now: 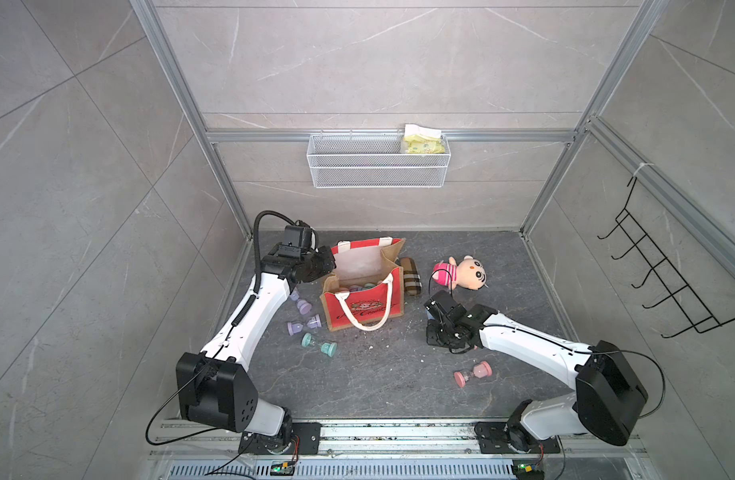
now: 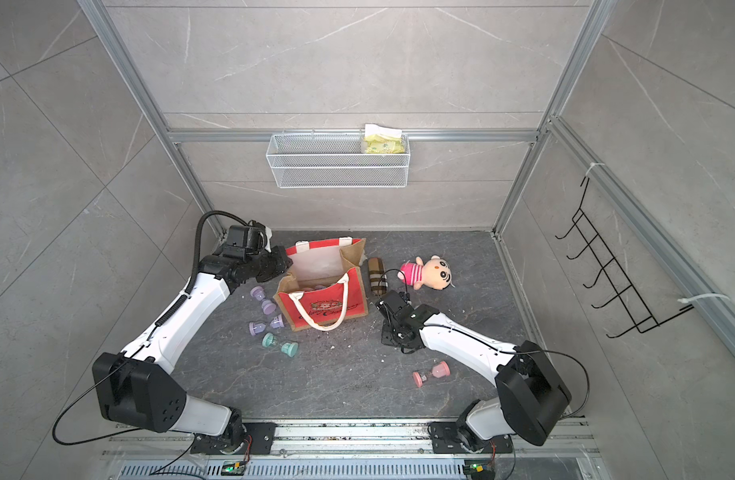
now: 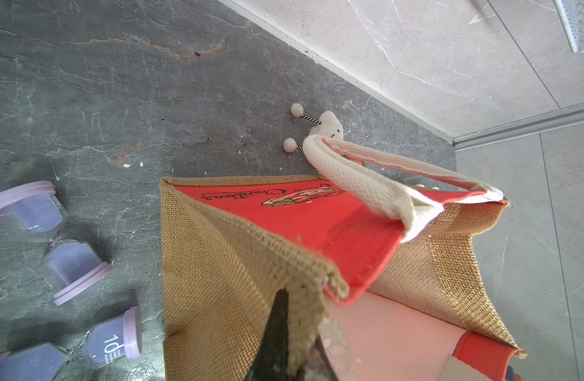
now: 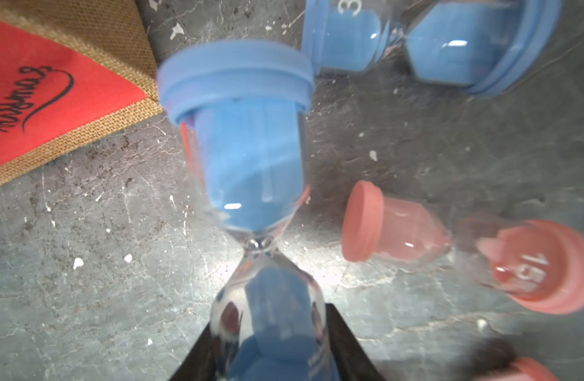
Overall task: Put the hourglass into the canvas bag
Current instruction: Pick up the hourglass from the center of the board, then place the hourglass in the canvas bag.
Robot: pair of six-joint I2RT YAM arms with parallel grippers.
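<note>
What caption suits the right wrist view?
The right pincer grips a blue hourglass near the canvas bag; a second blue hourglass and a pink hourglass lie nearby.

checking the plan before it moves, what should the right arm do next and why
Probably lift straight up, high enough to clear the rim of the canvas bag. The right gripper is shut on the blue hourglass down beside the bag's base, with a second blue hourglass and a pink hourglass lying close. The left gripper pinches the burlap side, holding the mouth open.
</note>
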